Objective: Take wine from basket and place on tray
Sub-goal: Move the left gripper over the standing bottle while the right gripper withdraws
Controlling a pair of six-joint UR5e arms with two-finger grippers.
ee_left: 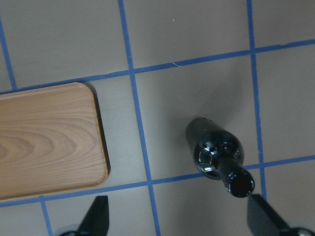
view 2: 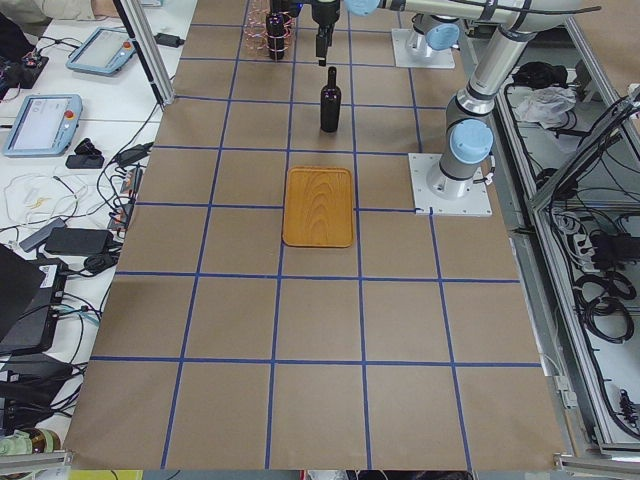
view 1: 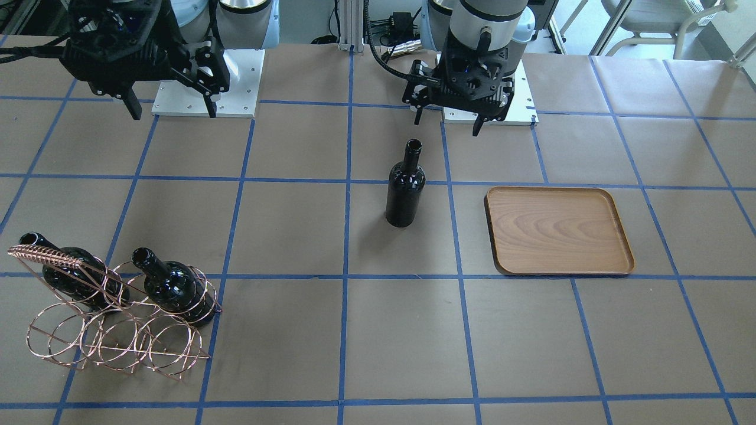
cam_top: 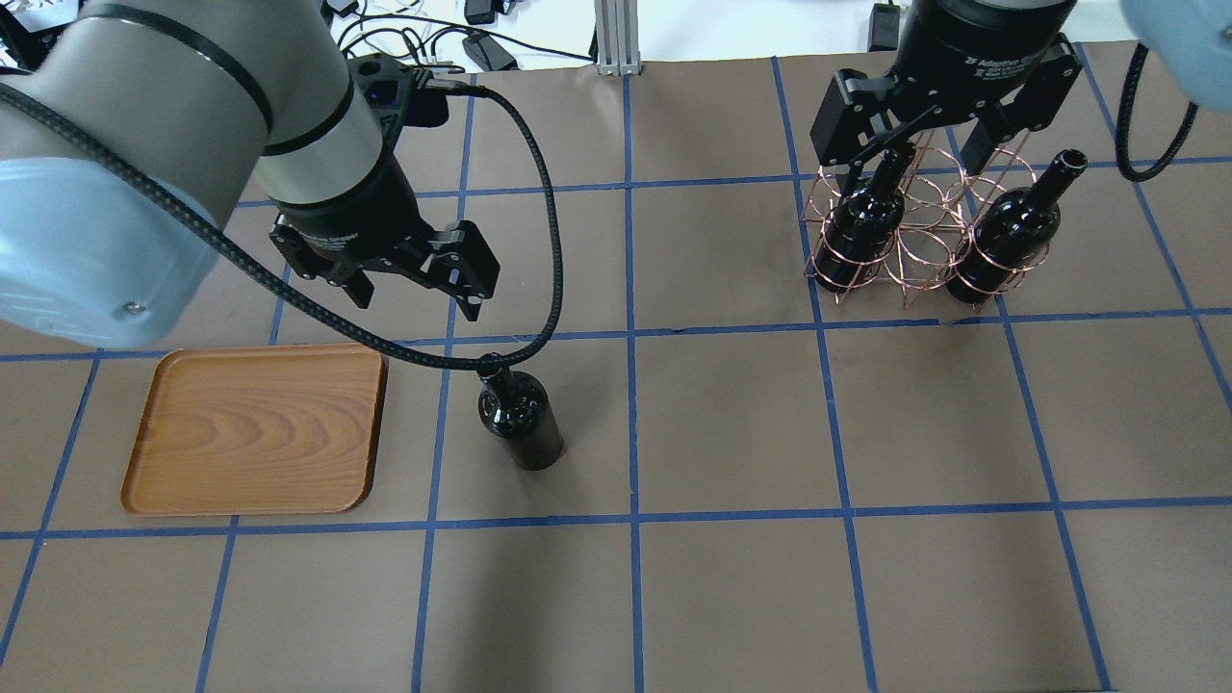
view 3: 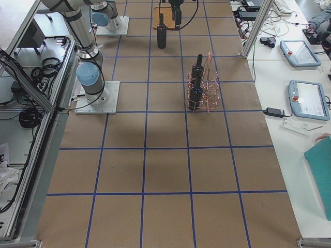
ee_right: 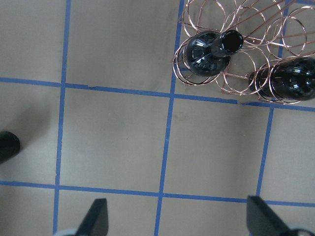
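One wine bottle (view 1: 405, 189) stands upright on the table, apart from the wooden tray (view 1: 558, 230); it also shows in the overhead view (cam_top: 520, 419) and the left wrist view (ee_left: 214, 152). My left gripper (view 1: 446, 121) is open and empty, raised above the table on the robot's side of this bottle; the overhead view (cam_top: 419, 306) shows it too. The tray (cam_top: 255, 428) is empty. The copper wire basket (view 1: 112, 319) holds two more bottles (cam_top: 861, 226) (cam_top: 1006, 231). My right gripper (cam_top: 910, 164) is open and empty, high over the table on the robot's side of the basket (cam_top: 924, 241).
The table is brown paper with a blue tape grid. The arm bases (view 1: 207, 82) stand on white plates at the robot's edge. A black cable (cam_top: 549, 269) from the left wrist hangs over the standing bottle's neck in the overhead view.
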